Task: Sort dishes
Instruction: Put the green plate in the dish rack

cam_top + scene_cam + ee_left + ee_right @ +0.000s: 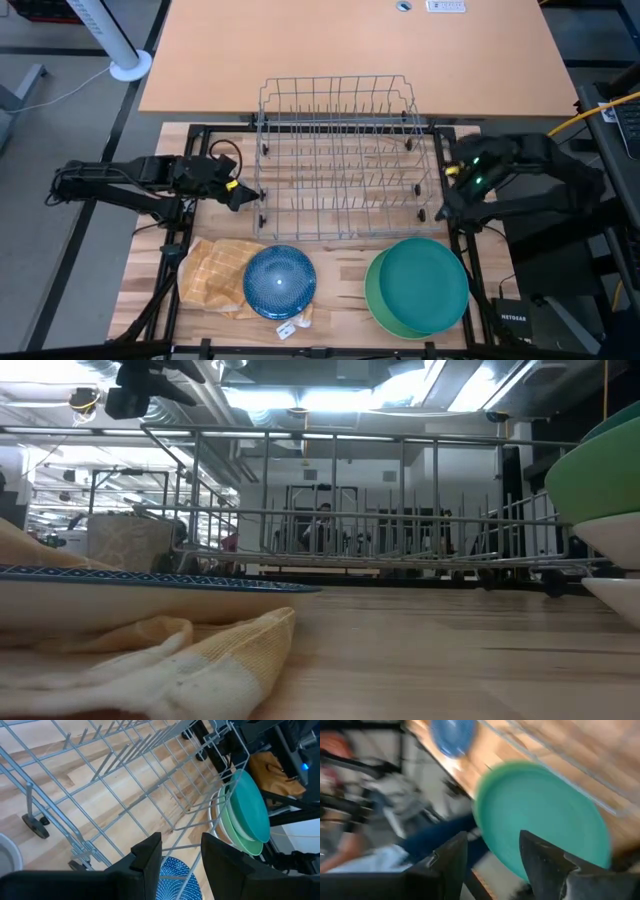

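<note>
At the table's near edge, a blue patterned plate rests on a crumpled yellow-orange checked cloth, covering the cloth's right part. To its right, well apart, lies a stack of larger dishes: a teal plate on top, a green plate under it and, as the left wrist view shows, a white plate at the bottom of the pile.

Behind them a grey wire rack stands on the wooden table, its slots holding no dishes. The left gripper hovers just beside the rack's left end, above the table; its jaws stand a little apart with nothing between them, and its wrist camera looks past them through the rack wires toward the blue plate and the stack. The right gripper hangs at the rack's right end, near the far rim of the teal plate; its jaws are spread and grasp nothing, with the teal plate below them.
</note>
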You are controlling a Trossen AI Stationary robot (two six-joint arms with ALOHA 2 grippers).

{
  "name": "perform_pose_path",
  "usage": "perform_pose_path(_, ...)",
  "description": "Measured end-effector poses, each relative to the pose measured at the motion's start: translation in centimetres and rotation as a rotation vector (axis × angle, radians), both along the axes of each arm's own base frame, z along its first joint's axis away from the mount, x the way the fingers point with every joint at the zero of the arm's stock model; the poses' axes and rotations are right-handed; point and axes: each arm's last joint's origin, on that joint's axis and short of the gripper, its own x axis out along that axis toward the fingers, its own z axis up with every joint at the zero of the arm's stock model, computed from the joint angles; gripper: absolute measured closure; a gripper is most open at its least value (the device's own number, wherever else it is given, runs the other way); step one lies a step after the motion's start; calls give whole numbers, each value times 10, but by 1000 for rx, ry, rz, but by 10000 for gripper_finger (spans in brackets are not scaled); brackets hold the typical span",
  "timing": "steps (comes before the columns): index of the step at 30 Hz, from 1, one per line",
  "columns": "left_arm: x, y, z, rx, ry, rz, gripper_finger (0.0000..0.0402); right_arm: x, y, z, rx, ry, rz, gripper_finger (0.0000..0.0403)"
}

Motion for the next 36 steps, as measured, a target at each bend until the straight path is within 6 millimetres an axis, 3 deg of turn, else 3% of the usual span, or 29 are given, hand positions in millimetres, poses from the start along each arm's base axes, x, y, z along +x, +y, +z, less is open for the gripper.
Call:
perform_pose_path(8, 4, 0, -3, -3, 19, 3, 272, 33, 51, -20, -177, 223, 146, 220)
perform_pose_path(15, 10, 0, -7, -3, 45, 3, 273, 31, 93, -42, -381, 489, 135, 220)
perform_pose_path(20, 14, 0, -9, -3, 58, 3, 273, 29, 121, -58, -425, 548, 159, 220)
perform_pose_path(27, 16, 0, -10, -1, 63, 2, 273, 15, 137, -83, -493, 665, 96, 220)
perform_pose_path(36, 16, 0, -10, 3, 64, -2, 273, 5, 135, -107, -487, 681, 48, 220)
